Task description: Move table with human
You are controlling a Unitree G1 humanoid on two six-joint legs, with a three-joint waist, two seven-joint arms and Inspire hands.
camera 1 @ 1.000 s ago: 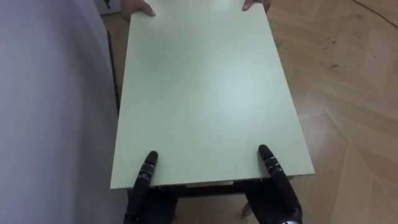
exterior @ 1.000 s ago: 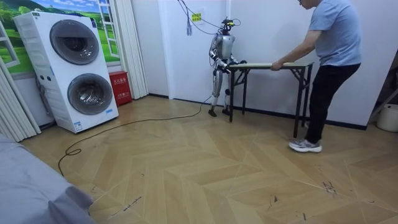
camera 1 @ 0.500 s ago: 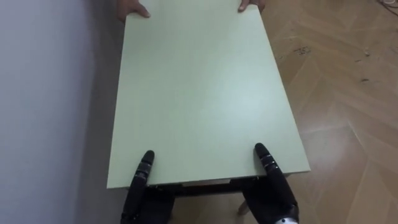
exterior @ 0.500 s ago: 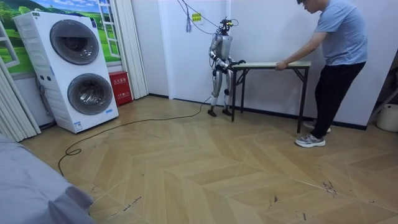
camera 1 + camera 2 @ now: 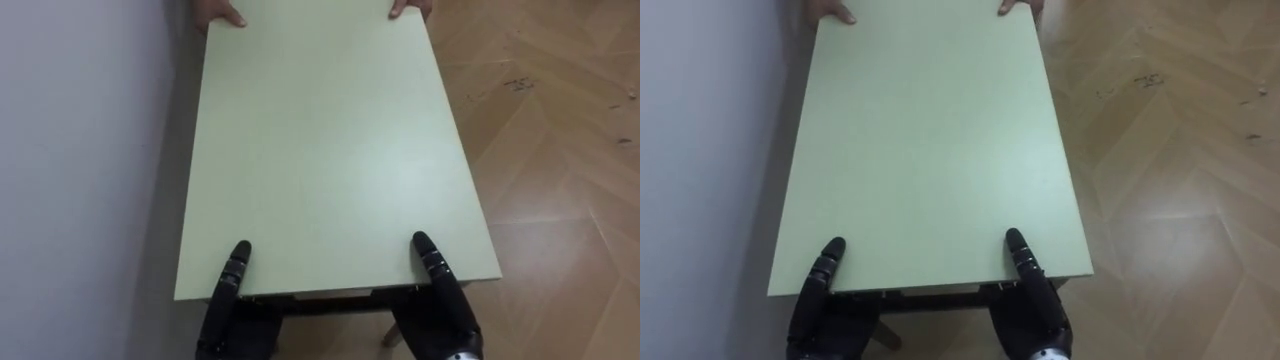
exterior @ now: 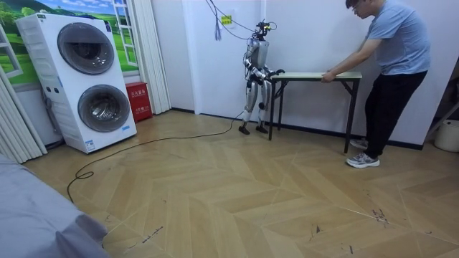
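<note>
The table point(image 5: 320, 150), with a pale green top, fills the middle of the left eye view, from the bottom edge up to the top edge; its long left side runs just beside a grey-white wall point(image 5: 80, 150), and on the right of the frame the wooden floor point(image 5: 560, 150) with a zigzag pattern shows.

The left hand point(image 5: 230, 285) is at the lower left, at the near left corner of the table; a dark part of it lies flat on the top, the rest goes down below the edge, so I cannot tell whether it is spread or clasped around the board. The right hand point(image 5: 438, 280) is at the lower right, at the near right corner, in the same posture; its state I cannot tell either.

At the top edge of the frame the person's two hands, one point(image 5: 218, 14) at the upper left and one point(image 5: 408, 8) at the upper middle, lie on the far corners of the table.

In the room view the robot stands at the end of the table on the room view's left, close to the white wall; the person point(image 6: 393, 57) stands at the other end, bent forward, arms reaching to the table; two stacked washing machines point(image 6: 86, 79) stand at the left of the frame, well apart from the table.
</note>
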